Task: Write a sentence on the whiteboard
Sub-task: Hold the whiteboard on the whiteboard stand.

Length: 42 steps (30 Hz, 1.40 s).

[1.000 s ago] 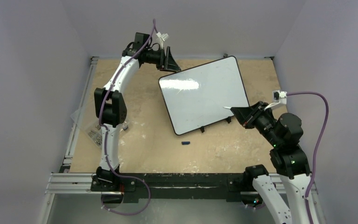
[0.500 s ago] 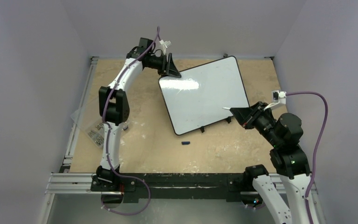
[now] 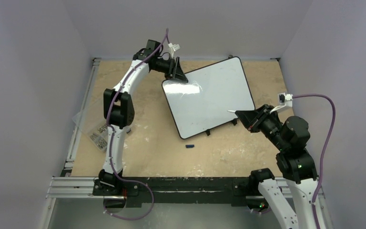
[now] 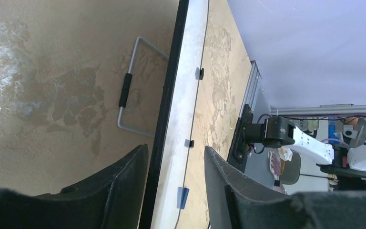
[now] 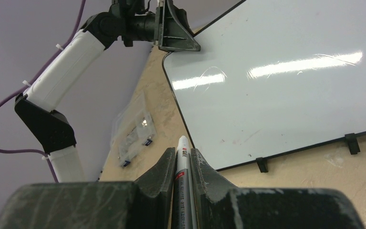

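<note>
**Marker gripped at the whiteboard's near side**

The whiteboard (image 3: 209,98) sits on the table (image 3: 143,148), toward the far right. It is turned askew, so that one corner points at the left arm. Its glossy face carries streaks of glare. The left gripper (image 3: 180,78) is at that far left corner with a finger on either side of the board's rim. Whether the fingers press on the rim cannot be told. The right gripper (image 5: 182,151) is clamped on a white marker (image 5: 181,174), whose tip points toward the board from its near right side. Contact between tip and board cannot be made out. A small blue piece (image 3: 189,146) lies on the table just in front of the board's near edge. A clear bag (image 3: 95,136) rests at the table's left edge.
</note>
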### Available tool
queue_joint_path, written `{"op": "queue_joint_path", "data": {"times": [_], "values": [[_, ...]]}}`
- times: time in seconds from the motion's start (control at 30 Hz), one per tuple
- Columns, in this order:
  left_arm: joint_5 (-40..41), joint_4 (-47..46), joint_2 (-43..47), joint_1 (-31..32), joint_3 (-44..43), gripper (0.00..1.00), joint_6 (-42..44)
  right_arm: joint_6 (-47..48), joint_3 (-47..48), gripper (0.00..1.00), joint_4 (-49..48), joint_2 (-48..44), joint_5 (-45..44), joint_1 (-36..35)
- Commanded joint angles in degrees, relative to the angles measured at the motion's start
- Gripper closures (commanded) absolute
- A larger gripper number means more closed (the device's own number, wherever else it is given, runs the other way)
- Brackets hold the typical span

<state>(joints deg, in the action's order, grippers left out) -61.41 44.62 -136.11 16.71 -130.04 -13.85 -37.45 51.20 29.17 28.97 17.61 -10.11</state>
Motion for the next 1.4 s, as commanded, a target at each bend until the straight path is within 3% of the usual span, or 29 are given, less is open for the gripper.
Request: {"op": "queue_joint_path", "data": {"times": [0.0, 0.17, 0.33, 0.5, 0.57, 0.63, 0.73, 0.87, 1.17, 1.37], "values": [[-2.13, 1.99, -0.9, 0.88, -2.33, 0.55, 2.03, 1.13, 1.79, 1.0, -0.46, -0.74, 0.94, 0.03], [-1.7, 3.76, -0.82, 2.03, -2.24, 0.64, 4.37, 1.07, 1.34, 1.0, -0.47, -0.91, 0.94, 0.02], [-1.08, 3.98, 0.08, 2.67, -1.76, 0.91, 4.75, 0.98, 0.48, 1.0, -0.93, -0.93, 1.11, 0.01], [1.51, 4.26, 2.8, 2.97, -0.86, 1.0, 5.66, 1.01, -0.21, 1.0, -1.47, -1.02, 1.2, 0.05], [2.21, 4.83, 3.42, 2.96, -1.39, 0.95, 5.87, 0.89, -0.31, 1.0, -1.57, -1.02, 1.2, 0.02], [3.56, 6.69, 3.34, 2.98, -3.0, 0.79, 6.69, 0.91, -0.27, 1.0, -1.7, -1.02, 1.2, 0.06], [5.42, 8.17, 3.18, 2.91, -4.68, 0.66, 7.34, 0.91, -0.31, 1.0, -1.58, -1.1, 1.28, 0.02], [6.13, 8.21, 3.39, 2.89, -5.63, 0.58, 7.34, 0.88, -0.31, 1.0, -1.33, -1.28, 1.38, 0.02], [6.75, 7.82, 4.18, 2.31, -6.76, 0.47, 7.07, 0.98, -0.13, 1.0, -0.96, -1.64, 1.55, 0.01], [7.34, 7.85, 4.37, 1.6, -6.8, 0.6, 6.7, 0.98, -0.05, 1.0, -0.87, -1.73, 1.71, 0.01]]}}
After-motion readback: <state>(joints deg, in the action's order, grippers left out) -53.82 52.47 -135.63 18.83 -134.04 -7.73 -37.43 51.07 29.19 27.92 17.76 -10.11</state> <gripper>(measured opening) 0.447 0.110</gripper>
